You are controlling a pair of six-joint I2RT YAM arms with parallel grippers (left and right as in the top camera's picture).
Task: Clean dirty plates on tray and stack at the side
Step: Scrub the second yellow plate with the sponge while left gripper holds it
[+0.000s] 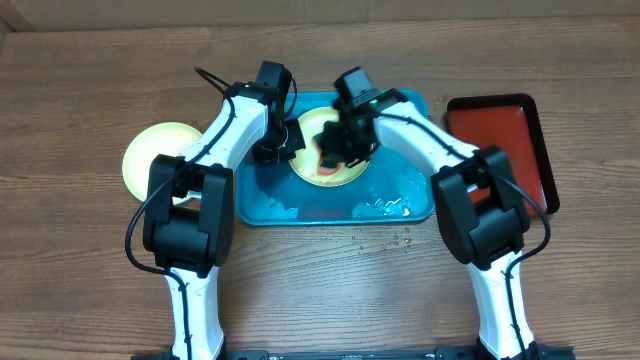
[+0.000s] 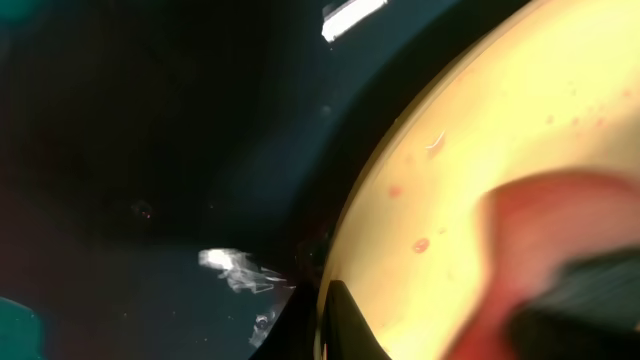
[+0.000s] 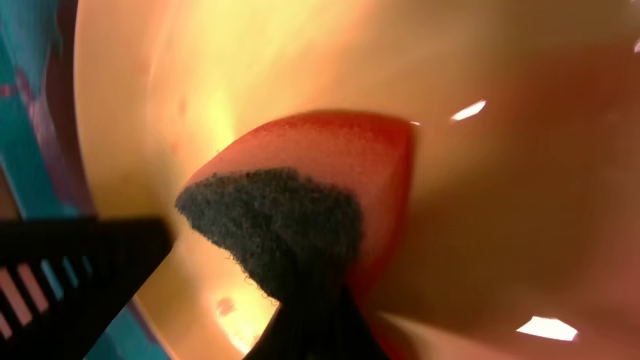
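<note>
**Both grippers at one plate in the tray**

Overhead: the turquoise tray [image 1: 300, 208] lies mid-table, and a yellow-green plate [image 1: 330, 180] sits in its upper middle. The left gripper [image 1: 283, 142] is at the plate's left edge. The right gripper [image 1: 345, 148] is over its centre, with a red sponge [image 1: 326, 157] under it. Only this view shows the rest of the scene. A second plate [image 1: 150, 155] lies on the wooden table [image 1: 80, 280] left of the tray, partly covered by the left arm. A red tray [image 1: 497, 135] sits to the right, and wet glints [image 1: 385, 207] show on the tray floor near its lower right corner. How the jaws stand cannot be read from here.

Left wrist: this view shows the left grip. A dark finger [image 2: 345, 325] lies on the plate's inner face at the rim, with dark edging just outside it, so the jaws are pinched on the rim. Small red specks [image 2: 421, 245] dot the cream surface, too fine to see from above. The sponge shows as a blur at lower right.

Right wrist: the right gripper's jaws are clamped on the sponge, whose dark scouring face [image 3: 275, 225] turns toward the camera. Its red body presses against the plate. A ribbed black finger [image 3: 80, 265] shows at left, with a strip of turquoise tray beyond.
</note>
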